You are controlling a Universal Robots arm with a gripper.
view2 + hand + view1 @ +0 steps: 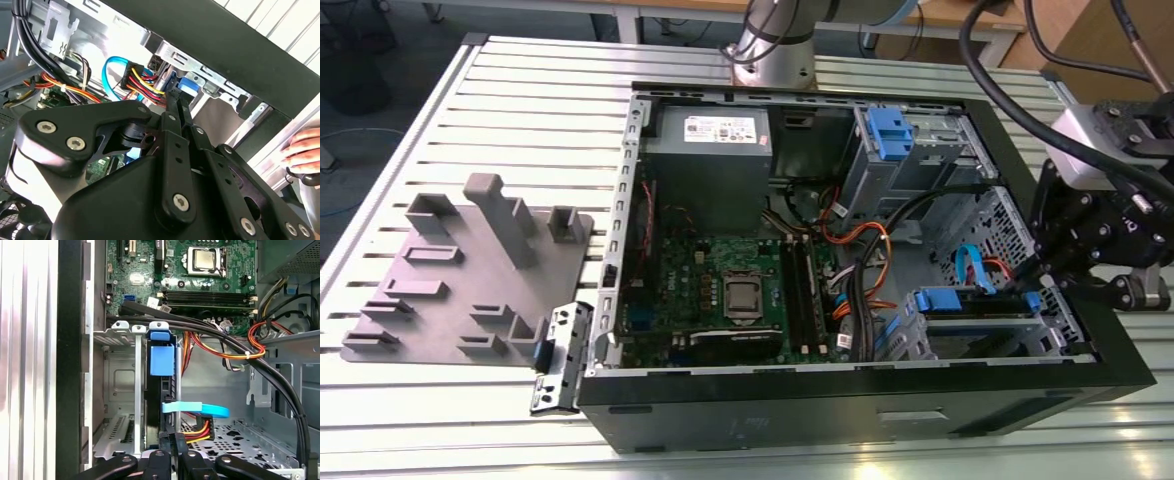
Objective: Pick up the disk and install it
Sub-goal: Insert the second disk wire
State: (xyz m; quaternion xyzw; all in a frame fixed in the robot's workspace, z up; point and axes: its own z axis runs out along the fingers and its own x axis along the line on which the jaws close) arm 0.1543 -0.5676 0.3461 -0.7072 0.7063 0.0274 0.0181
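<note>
The disk (974,304) sits on edge in the drive cage at the case's corner near the exterior view's right. Its blue plastic rails show at both ends. In the first wrist view the disk (154,405) is a dark slab seen edge-on, topped by a blue rail tab (162,360). My gripper (1042,276) hangs over that cage from the exterior view's right. In both wrist views the fingers lie pressed together, the gripper (169,438) meeting the disk's end beside the blue rail (189,84), and nothing shows between them at the gripper (176,98).
Beside the disk's end run a blue data cable (196,409) and a yellow-red-black power plug (198,430). Thick black cables (225,337) cross above the cage. The motherboard (734,290) and power-supply box (710,135) take up the case's left part in the exterior view. A grey fixture plate (460,280) lies outside. A hand (301,150) rests near the case.
</note>
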